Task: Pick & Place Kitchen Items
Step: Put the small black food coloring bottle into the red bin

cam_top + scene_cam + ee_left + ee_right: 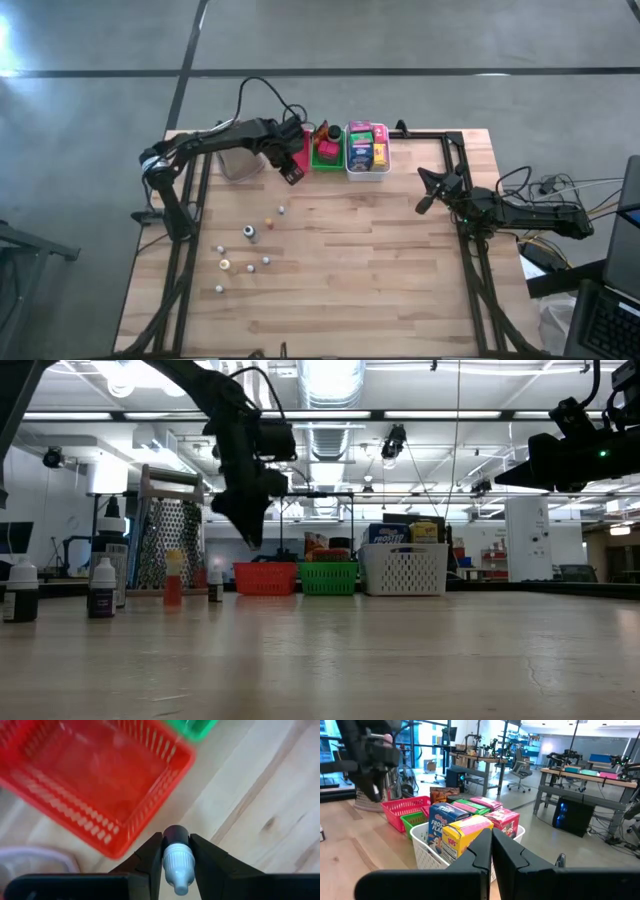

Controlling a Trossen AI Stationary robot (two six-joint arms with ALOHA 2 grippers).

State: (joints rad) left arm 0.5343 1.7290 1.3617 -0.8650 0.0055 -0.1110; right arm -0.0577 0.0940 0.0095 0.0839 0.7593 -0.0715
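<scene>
Overhead, left gripper (176, 865) hangs above the surface near its far edge, just beside the red basket (95, 785), jaws clamped on a small pale bottle (177, 870) with a dark body. Other small bottles (250, 232) stand scattered toward the left edge. Right gripper (428, 196) waits near the right edge, jaws together, empty.
</scene>
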